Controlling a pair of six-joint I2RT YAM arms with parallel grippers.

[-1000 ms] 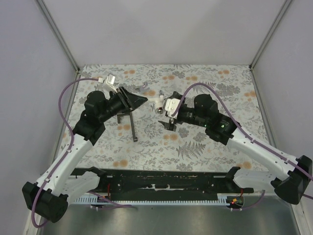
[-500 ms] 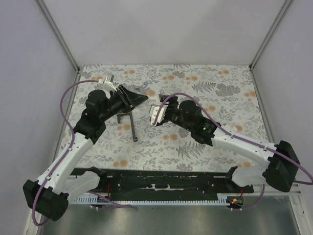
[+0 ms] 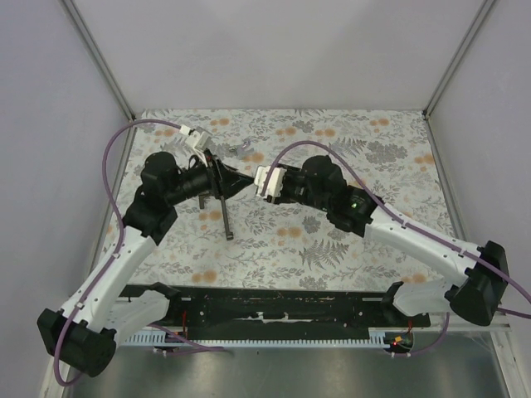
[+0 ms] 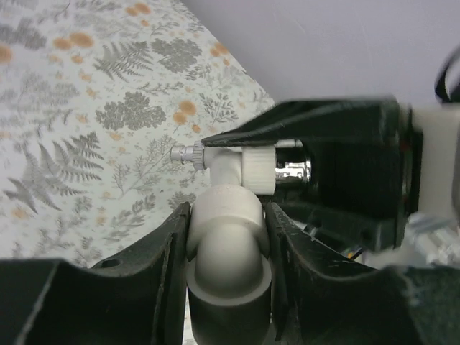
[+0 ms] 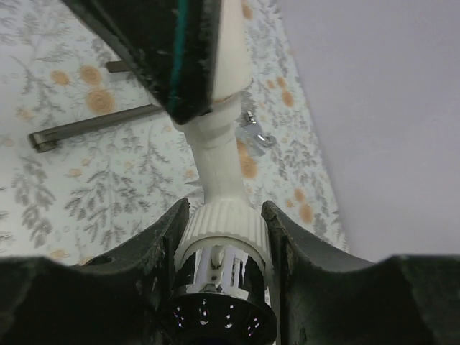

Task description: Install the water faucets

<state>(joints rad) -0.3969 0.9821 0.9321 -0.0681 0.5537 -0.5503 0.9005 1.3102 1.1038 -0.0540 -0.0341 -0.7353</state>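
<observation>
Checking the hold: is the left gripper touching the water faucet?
Touching. Left wrist view: the left gripper clamps the water faucet, both fingers pressed against its white elbow, no gap.

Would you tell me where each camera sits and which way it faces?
Top: above and behind the bases, facing down on the table; both arms show, left gripper and right gripper tip to tip.
Left wrist: on the left arm, facing along its fingers, clamped on the faucet elbow.
Right wrist: on the right arm, facing along its fingers, clamped on the ribbed collar; tool beyond.
Both wrist views share the faucet.
</observation>
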